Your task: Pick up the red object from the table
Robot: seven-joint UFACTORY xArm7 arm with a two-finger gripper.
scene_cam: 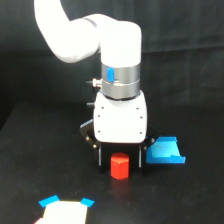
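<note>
The red object (119, 166) is a small red-orange hexagonal block standing upright on the black cloth table (190, 200). My gripper (120, 161) is lowered over it, with one dark finger (100, 159) on its left side and the other on its right. The block sits between the fingers, and small gaps show on both sides, so the jaws stand open around it. The block's base rests on the cloth. The white arm rises above the gripper to the exterior view's upper left.
A larger flat blue piece (165, 151) lies on the cloth just to the exterior view's right of the gripper. A white card with blue tape corners (65, 211) lies at the bottom edge, left of centre.
</note>
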